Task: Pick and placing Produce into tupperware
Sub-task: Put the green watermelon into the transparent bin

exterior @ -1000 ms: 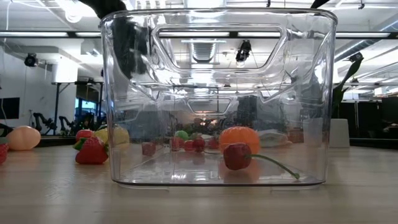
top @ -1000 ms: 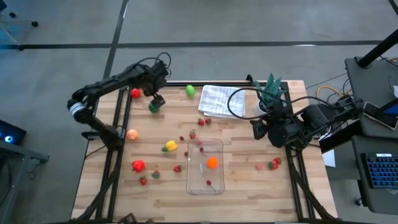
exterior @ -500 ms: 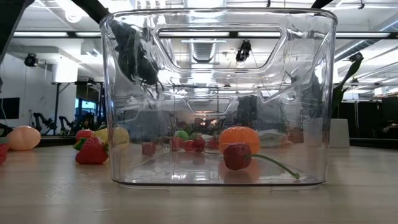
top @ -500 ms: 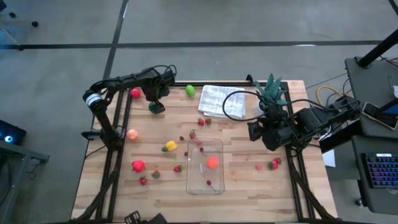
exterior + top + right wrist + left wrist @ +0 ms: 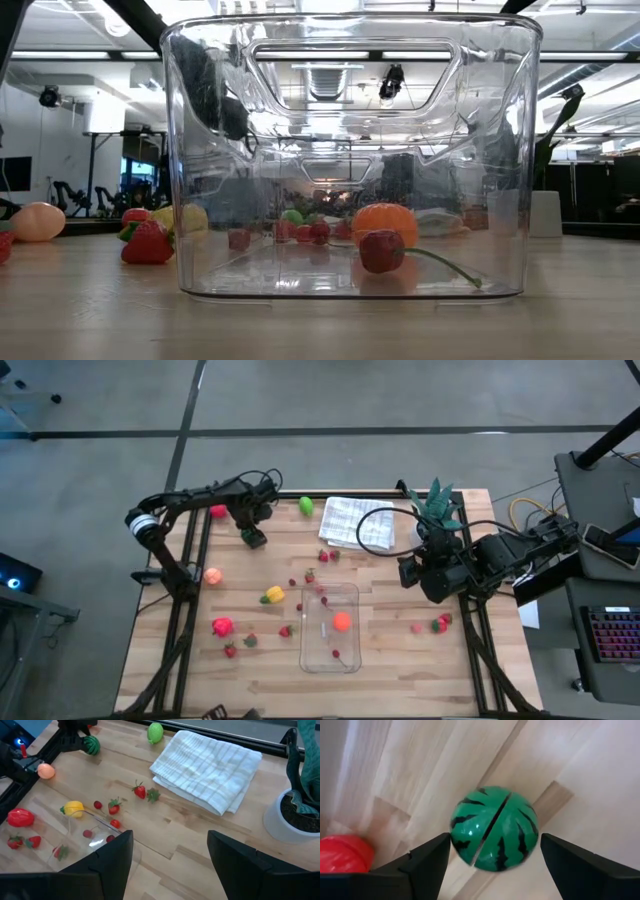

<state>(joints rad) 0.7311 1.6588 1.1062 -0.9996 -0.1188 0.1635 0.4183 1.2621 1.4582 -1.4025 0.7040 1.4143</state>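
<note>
The striped dark-green melon [image 5: 495,827] lies on the wood near the table's far left, seen also in the high view [image 5: 254,539]. My left gripper [image 5: 495,842] hovers over it, open, one finger on each side, not touching. A red fruit [image 5: 342,852] lies close beside it. The clear tupperware [image 5: 330,628] sits at the table's middle near side, holding an orange fruit [image 5: 342,622] and a small red one with a stem [image 5: 382,250]. My right gripper [image 5: 170,837] is open above the table's right part, right of the tupperware [image 5: 95,840].
Loose produce is scattered left of the tupperware: a peach-coloured fruit [image 5: 212,575], a yellow one [image 5: 274,595], a red one [image 5: 221,626], small strawberries [image 5: 286,630]. A lime-green fruit [image 5: 305,506], a white cloth [image 5: 351,522] and a potted plant [image 5: 436,508] line the far edge.
My left arm has swung its elbow and forearm, and its gripper has shifted a little toward the table's near side, coming over the melon. The melon and the other produce have stayed where they were.
</note>
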